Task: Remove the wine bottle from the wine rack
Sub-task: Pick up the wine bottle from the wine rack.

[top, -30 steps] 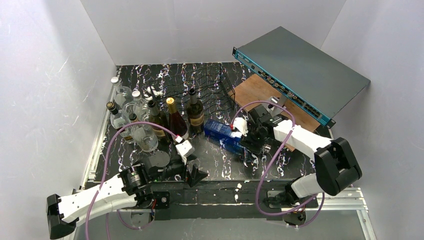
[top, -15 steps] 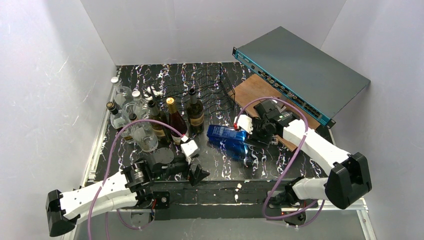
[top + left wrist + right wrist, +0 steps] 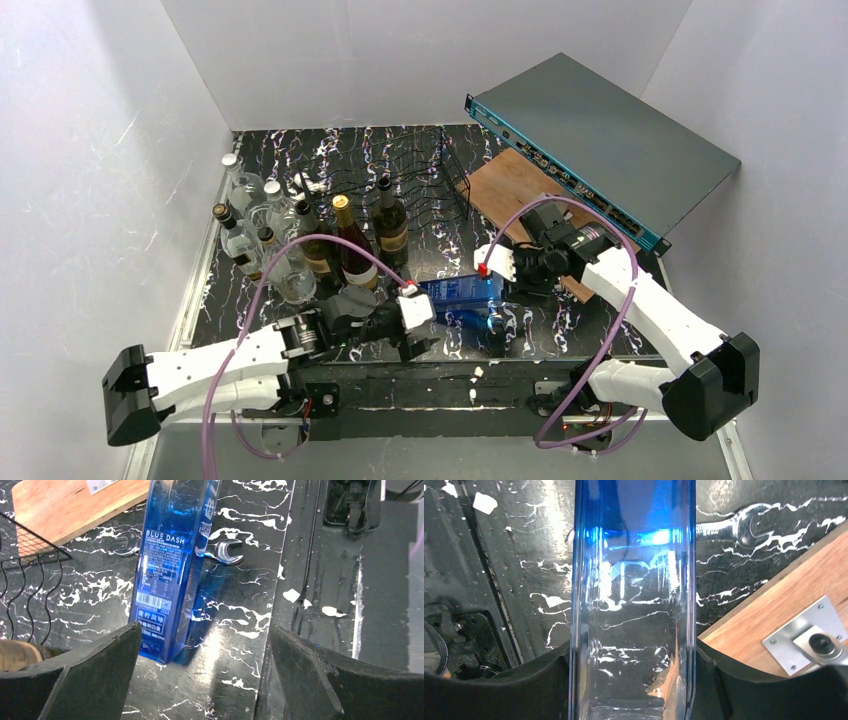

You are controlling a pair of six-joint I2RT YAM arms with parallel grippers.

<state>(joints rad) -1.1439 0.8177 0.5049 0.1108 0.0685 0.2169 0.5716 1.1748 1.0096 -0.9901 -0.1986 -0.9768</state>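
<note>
Nearest the front edge, the left gripper [image 3: 205, 636] has its fingers spread wide and holds nothing. Its wrist view alone shows the "BLUE DASH" lettering and barcode on the wine bottle [image 3: 167, 565], a square-sided, clear blue glass one. The right gripper [image 3: 634, 677] is clamped on the bottle's flat sides (its own camera shows this). A steel wrench [image 3: 224, 551] lies beneath the bottle on the glossy black marbled table [image 3: 440, 255]. The thin-wire wine rack [image 3: 415, 175] sits well behind, apart from the bottle.
</note>
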